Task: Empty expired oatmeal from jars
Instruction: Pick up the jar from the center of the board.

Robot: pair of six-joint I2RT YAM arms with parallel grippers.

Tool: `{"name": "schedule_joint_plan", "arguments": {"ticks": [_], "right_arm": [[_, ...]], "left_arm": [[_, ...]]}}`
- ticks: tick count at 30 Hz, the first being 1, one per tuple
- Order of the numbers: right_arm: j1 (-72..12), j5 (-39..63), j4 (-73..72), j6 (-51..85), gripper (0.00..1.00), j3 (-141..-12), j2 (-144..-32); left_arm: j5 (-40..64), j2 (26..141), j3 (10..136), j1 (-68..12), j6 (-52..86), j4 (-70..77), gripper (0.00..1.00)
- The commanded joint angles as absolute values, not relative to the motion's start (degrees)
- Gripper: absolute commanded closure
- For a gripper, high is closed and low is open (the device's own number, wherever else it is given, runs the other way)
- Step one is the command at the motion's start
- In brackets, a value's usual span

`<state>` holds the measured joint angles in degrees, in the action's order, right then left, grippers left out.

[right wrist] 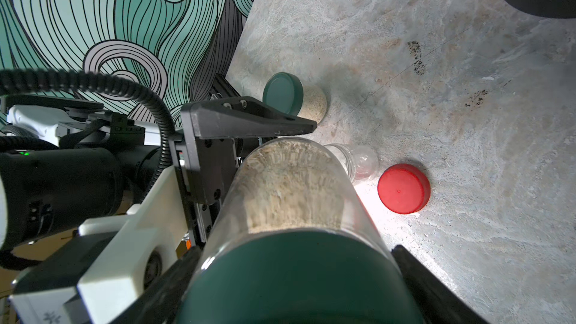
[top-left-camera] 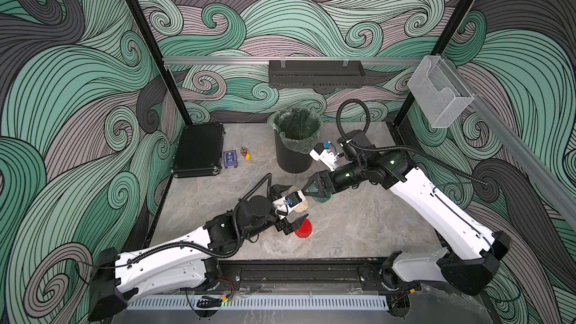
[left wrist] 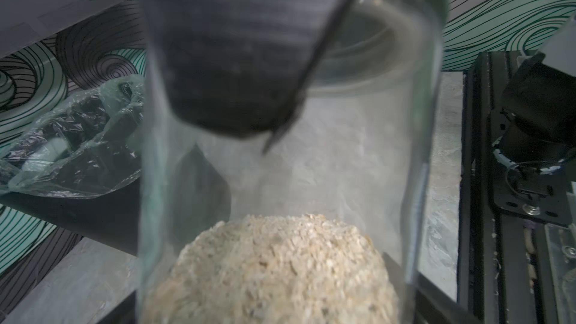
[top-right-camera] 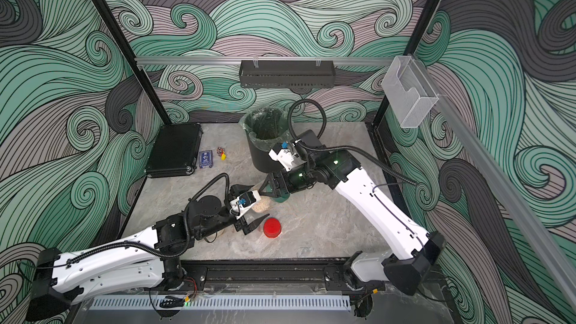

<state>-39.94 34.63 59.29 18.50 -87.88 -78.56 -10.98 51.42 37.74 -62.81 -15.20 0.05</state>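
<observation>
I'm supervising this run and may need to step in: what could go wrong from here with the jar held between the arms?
1. The right tool grips the jar at its green lid, at a tilt, while the left tool stands open around the base: if the lid loosens, the jar may drop.
2. The jar hangs over the table, not the bin, so oatmeal could spill there.

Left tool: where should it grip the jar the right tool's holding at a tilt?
Take the jar on its glass body near the base, coming from the base end. The right tool occupies the green lid; the jar is tilted lid end up, base end free.
</observation>
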Motion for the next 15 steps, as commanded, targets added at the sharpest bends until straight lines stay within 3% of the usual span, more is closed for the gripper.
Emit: {"name": "schedule_joint_plan", "arguments": {"ticks": [1, 12, 15], "right_arm": [[-40.90, 37.51, 56.26, 18.92, 0.46, -90.22, -79.47], [-42.27, 38.32, 56.87, 18.89, 0.47, -92.37, -82.08], [-42.36, 38.45, 56.87, 18.98, 0.47, -92.46, -82.13]], "left_arm": [[-14.09, 50.81, 37.84, -63.22, -18.04, 3.38, 0.01], [-12.65, 51.96, 37.79, -63.21, -18.63, 4.74, 0.02], [-12.52, 51.71, 37.90, -63.23, -18.60, 4.48, 0.07]]}}
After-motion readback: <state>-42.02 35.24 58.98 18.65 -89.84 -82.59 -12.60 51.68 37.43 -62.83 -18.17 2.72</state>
